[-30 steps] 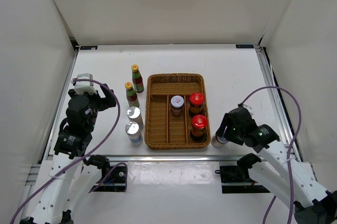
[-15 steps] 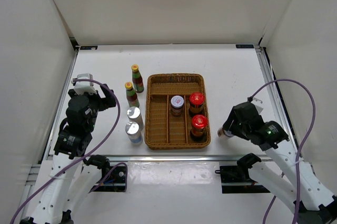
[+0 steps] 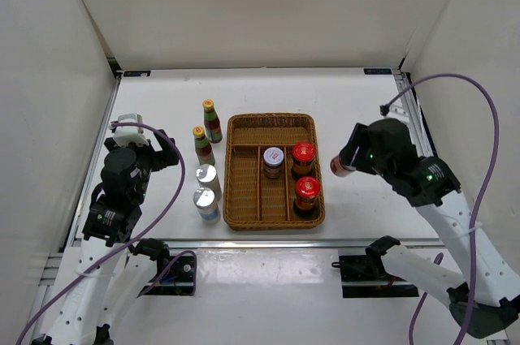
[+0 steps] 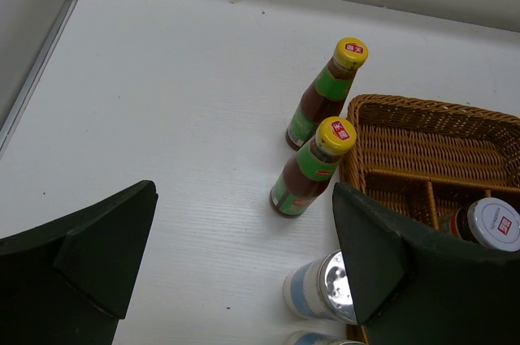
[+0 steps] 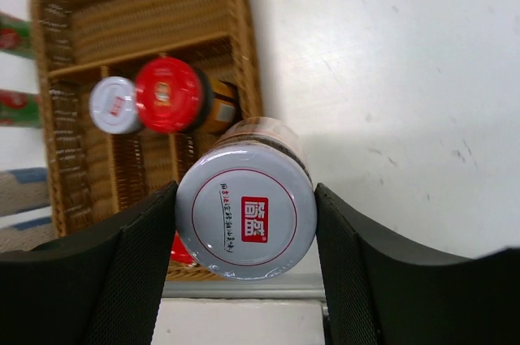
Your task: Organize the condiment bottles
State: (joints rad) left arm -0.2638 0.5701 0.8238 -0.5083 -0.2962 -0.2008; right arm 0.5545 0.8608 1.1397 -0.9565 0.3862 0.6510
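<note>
While left tool (image 3: 166, 154) hangs over left part of bench (image 3: 162, 101), fingers spread wide, it carries nothing; probably waits for turn. Just right of it: two yellow-capped bottles (image 3: 209, 120) and two shakers (image 3: 207, 176) stand on bench in row beside tray (image 3: 272, 120), outside it, not yet sorted. Tray middle lane: one silver-lidded jar (image 3: 273, 160). Right lane: two red-lidded jars (image 3: 303, 154), like with like. Right tool (image 3: 348, 158) clamps second silver-lidded jar (image 5: 245, 209) by its sides, in air just right of tray; likely meant for middle lane, beside its twin.
</note>
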